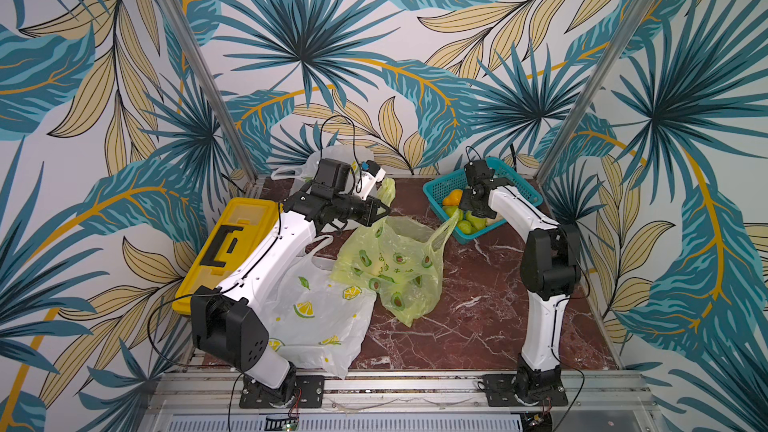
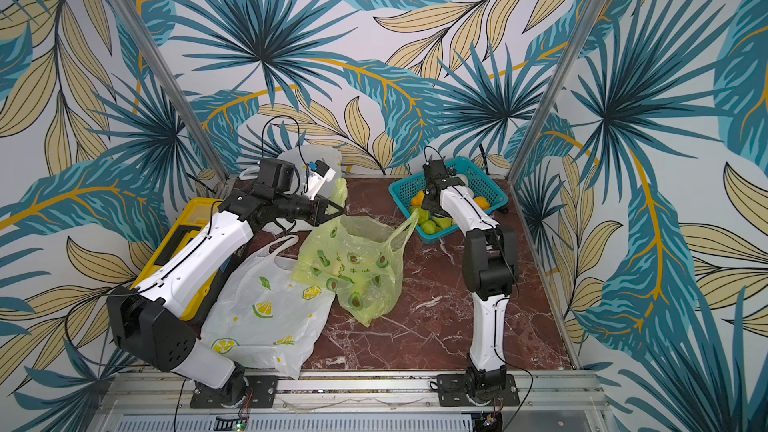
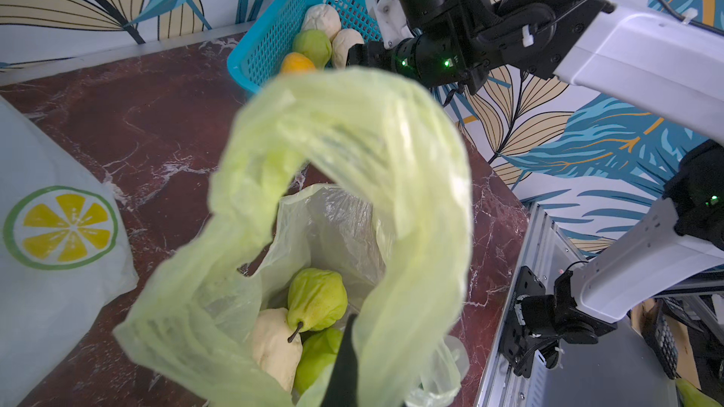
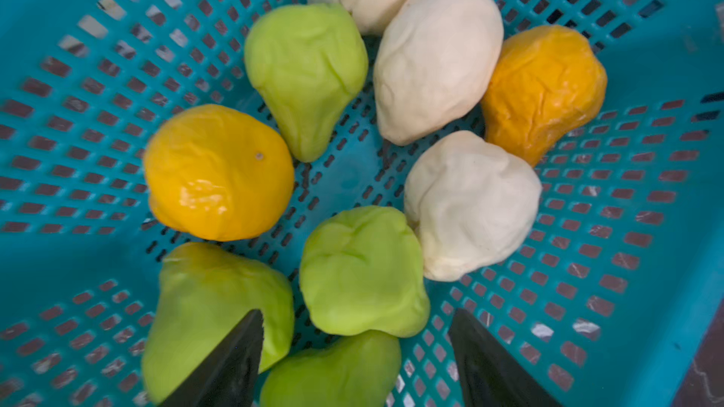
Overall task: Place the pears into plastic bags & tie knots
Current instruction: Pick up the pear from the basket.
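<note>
Loading step: the left gripper seemingly pinches the green bag by its handle, pears inside, while the spread right gripper hovers over the basket and must next lower around one.

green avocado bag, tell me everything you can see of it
The green avocado bag is a thin, crinkly, translucent vest-style carrier printed with avocado halves. It sits slumped on the marble-look table with its mouth open. The left gripper is shut on one loop handle and holds it up. The other handle stretches to the rim of the teal basket. At least three pears lie inside, two green and one cream. Its lower edge overlaps the white lemon bag. No knot is tied.
</note>
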Robot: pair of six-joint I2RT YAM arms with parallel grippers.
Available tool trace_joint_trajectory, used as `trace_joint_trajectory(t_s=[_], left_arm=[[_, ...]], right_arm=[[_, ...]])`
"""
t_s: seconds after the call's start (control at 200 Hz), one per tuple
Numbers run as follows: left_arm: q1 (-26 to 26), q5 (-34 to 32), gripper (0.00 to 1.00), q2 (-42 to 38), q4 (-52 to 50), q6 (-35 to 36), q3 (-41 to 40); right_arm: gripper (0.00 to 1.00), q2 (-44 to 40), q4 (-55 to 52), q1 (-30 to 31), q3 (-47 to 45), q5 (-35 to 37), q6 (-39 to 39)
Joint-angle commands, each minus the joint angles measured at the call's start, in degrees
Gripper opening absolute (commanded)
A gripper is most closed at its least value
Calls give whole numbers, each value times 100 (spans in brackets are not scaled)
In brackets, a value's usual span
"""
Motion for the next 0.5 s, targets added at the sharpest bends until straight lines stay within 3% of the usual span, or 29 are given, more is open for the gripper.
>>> trace_joint_trajectory(t_s=[0.0, 0.125, 0.265, 0.386, 0.496], left_arm=[[-18, 27, 0, 86, 19, 71, -17], [-17, 65, 0, 88, 24, 22, 58], [-21, 54, 0, 58, 24, 14, 15], [-24, 50, 0, 57, 24, -48, 31], [-52, 50, 0, 75, 24, -53, 71]], right_arm=[[77, 493, -292, -73, 216, 136, -213], [75, 892, -462, -122, 550, -22, -207], [61, 859, -476, -141, 710, -75, -330], [44, 464, -499, -150, 735, -137, -467], [38, -204, -434, -145, 544, -530, -420]])
